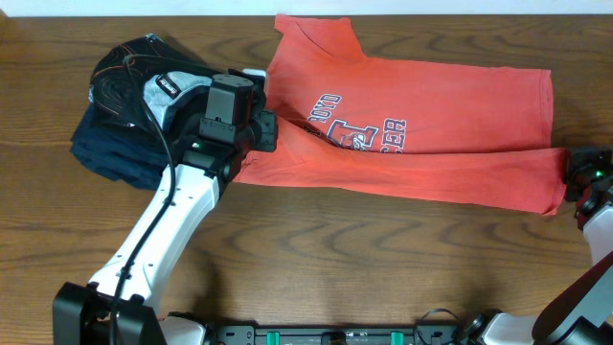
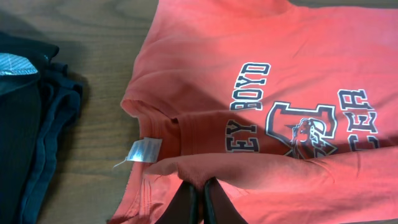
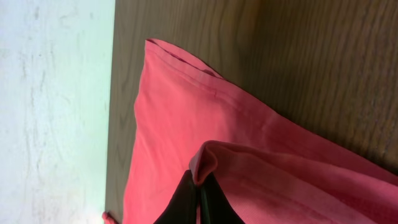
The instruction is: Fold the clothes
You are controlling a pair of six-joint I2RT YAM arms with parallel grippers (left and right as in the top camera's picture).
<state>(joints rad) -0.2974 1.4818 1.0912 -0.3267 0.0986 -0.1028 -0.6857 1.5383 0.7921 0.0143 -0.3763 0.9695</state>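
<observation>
The clothes are a coral-red T-shirt (image 1: 450, 105) with navy-and-white chest lettering, lying stretched left to right across the table with its lower edge folded over. My left gripper (image 1: 271, 131) is at the shirt's left end. In the left wrist view it (image 2: 199, 198) is shut on a pinched fold of the red fabric (image 2: 280, 56), just below a white tag (image 2: 145, 149). My right gripper (image 1: 572, 172) is at the shirt's right end. The right wrist view shows it (image 3: 200, 190) shut on a raised ridge of the shirt's cloth (image 3: 174, 124) near the hem.
A pile of dark navy and black folded garments (image 1: 115, 144) with a grey-white piece lies left of the shirt, close beside my left arm, and shows in the left wrist view as dark cloth (image 2: 25, 124). The table's far edge (image 3: 112, 74) runs just beyond the shirt's top-left sleeve.
</observation>
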